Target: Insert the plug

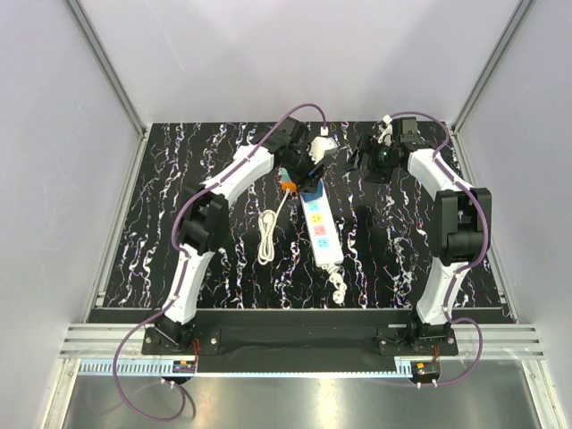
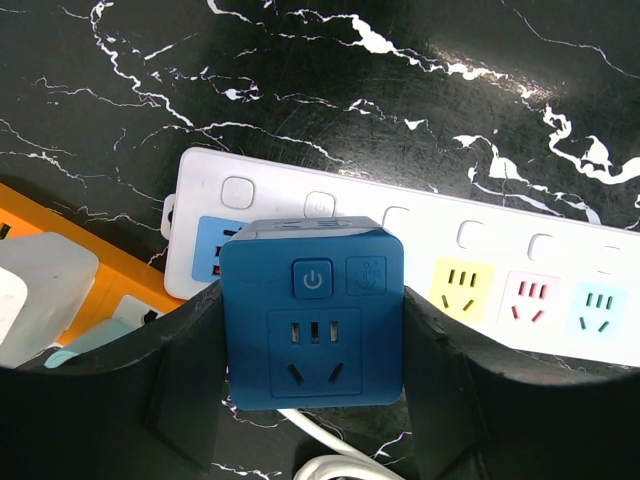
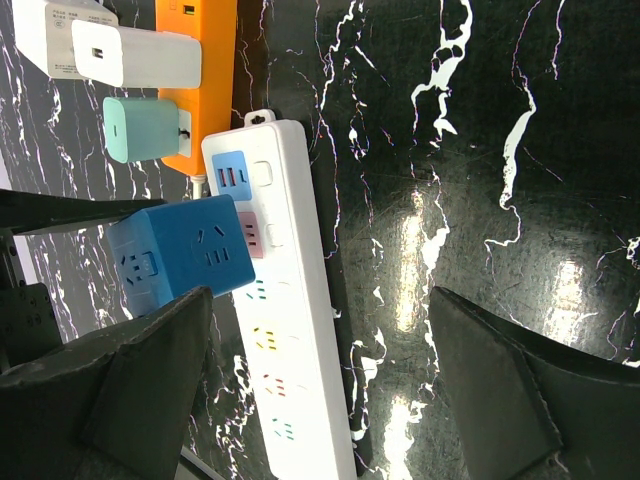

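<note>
Although the plug (image 2: 312, 318) is filling the left wrist view, I am not seeing its underside, so I cannot tell whether its pins are meeting the white power strip (image 2: 430, 235); it is covering part of the strip's blue end socket; the strip's far end is running off the frame. In the right wrist view the plug is sitting tilted at the strip's edge near the end sockets, beside the orange strip (image 3: 195, 80) and its white adapters (image 3: 130, 55); from above, the wrist is hiding only part of it. The left gripper (image 2: 314, 372) is clamping the plug by its two sides, the left arm reaching forward and angling right over the strip's far end. The right gripper (image 3: 320, 390) is hanging spread wide and holding nothing, well off to the strip's right, its arm folded at the elbow and pointing left.
</note>
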